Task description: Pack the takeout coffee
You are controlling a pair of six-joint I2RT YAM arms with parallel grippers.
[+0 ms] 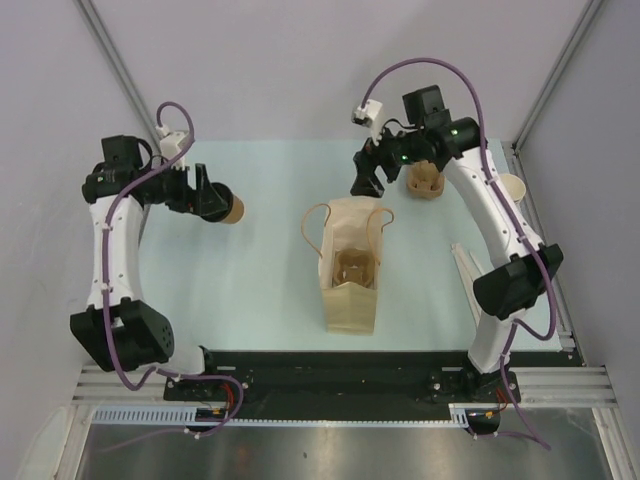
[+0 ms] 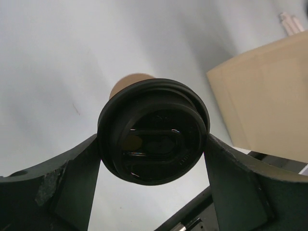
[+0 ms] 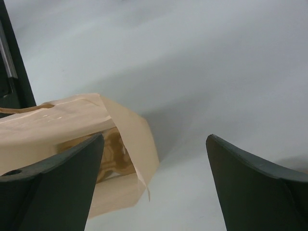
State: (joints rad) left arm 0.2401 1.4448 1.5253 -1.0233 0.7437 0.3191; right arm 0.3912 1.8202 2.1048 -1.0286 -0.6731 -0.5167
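Left wrist view: the black-lidded takeout coffee cup [image 2: 154,139] sits sideways, clamped between the left claw [image 1: 213,199] fingers at the desk's [image 1: 260,290] left side, well apart from the open paper bag [image 1: 350,300]. Near the bag's far edge, the right claw [image 3: 154,144] gapes wide, empty.

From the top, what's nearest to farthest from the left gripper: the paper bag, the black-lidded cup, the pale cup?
1. Black-lidded cup, held in the left gripper.
2. Paper bag, standing in the middle.
3. Pale cup, at the far right edge.
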